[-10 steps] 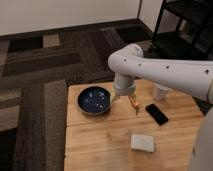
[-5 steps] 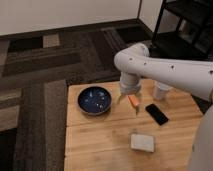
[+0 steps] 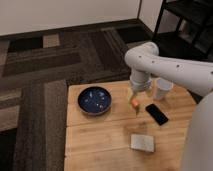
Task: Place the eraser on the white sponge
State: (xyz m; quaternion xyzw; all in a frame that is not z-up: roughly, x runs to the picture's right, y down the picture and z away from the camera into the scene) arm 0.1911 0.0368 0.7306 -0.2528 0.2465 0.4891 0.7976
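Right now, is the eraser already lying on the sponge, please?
No, the eraser lies on the table apart from the sponge, and the claw hangs between bowl and eraser.

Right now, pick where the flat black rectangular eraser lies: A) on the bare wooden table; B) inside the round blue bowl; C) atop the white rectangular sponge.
A: the flat black rectangular eraser lies on the wooden table, apart from the white rectangular sponge; the tool hangs between it and the round blue bowl.

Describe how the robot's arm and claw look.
The arm is white and smooth, built of thick rounded tubes with a bulging elbow and a few small dark dots. The claw, paler yellowish, hangs over the table between the blue bowl and the eraser.
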